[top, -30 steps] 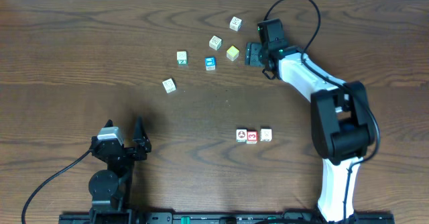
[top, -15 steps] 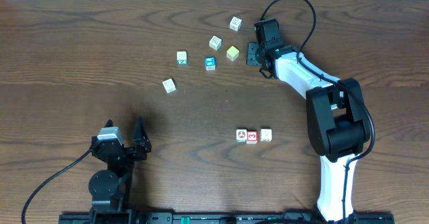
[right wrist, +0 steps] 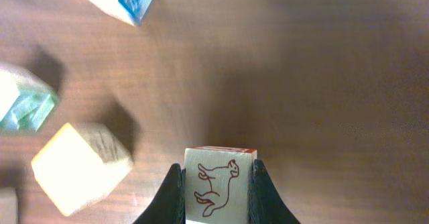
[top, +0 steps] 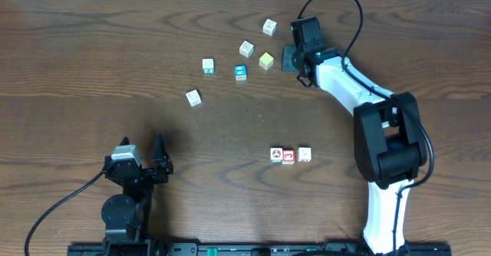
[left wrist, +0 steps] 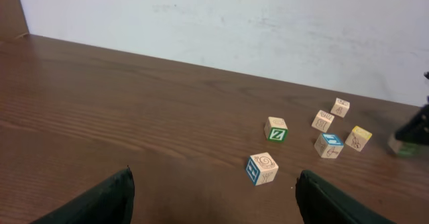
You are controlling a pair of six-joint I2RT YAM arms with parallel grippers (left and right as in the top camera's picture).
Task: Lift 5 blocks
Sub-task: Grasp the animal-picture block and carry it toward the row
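My right gripper [right wrist: 218, 168] is shut on a white block [right wrist: 220, 185] with a red animal outline, held squarely between both fingers. Overhead, that gripper [top: 288, 59] covers the block, just right of the yellow-topped block [top: 266, 60]; I cannot tell whether it is off the table. Whitish blocks lie at the far middle [top: 269, 27], beside it [top: 246, 48], and further left [top: 193, 97]. The yellow-topped block [right wrist: 80, 168] shows to the left of the held one in the right wrist view. My left gripper [left wrist: 213, 198] is open over bare wood at the near left [top: 143, 166].
A blue-faced cube [top: 241, 72] and a white cube with a green mark [top: 208, 65] lie among the scattered blocks. Three cubes stand in a row near the table's middle front [top: 288, 155]. The right arm [top: 360, 95] stretches from the near right toward the far middle.
The right gripper's fingers have closed onto the animal block and the gripper has shifted slightly left toward the yellow-topped block. The left arm has not moved.
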